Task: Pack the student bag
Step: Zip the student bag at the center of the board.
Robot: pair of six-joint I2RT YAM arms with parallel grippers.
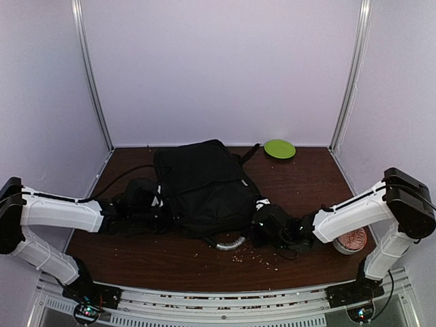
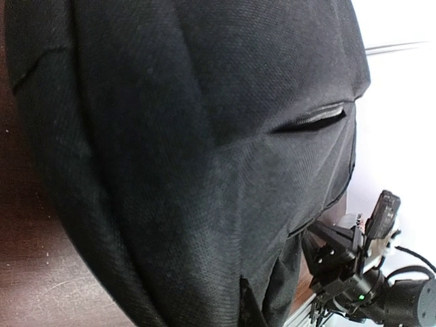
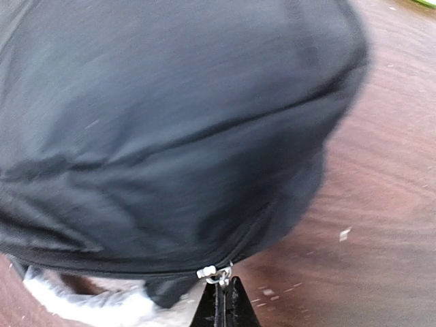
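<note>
The student bag [image 1: 204, 185] lies in the middle of the table, large, black and bulging. My left gripper [image 1: 161, 212] is at the bag's left edge. In the left wrist view the bag's cloth [image 2: 204, 136] fills the frame and bunches toward my jaws at the bottom, which are shut on a fold of it; the fingers are mostly hidden. My right gripper [image 1: 263, 222] is at the bag's near right corner. It is shut [image 3: 225, 291] on the small metal zipper pull [image 3: 219, 274] at the bag's [image 3: 163, 116] seam. The grey padded handle [image 3: 88, 304] shows under the bag's edge.
A green plate [image 1: 279, 148] lies at the back right of the table. A round tub with pinkish contents sits beside the right arm near the right wall. Small crumbs [image 1: 253, 257] are scattered on the wood in front of the bag. The right arm [image 2: 361, 276] shows past the bag.
</note>
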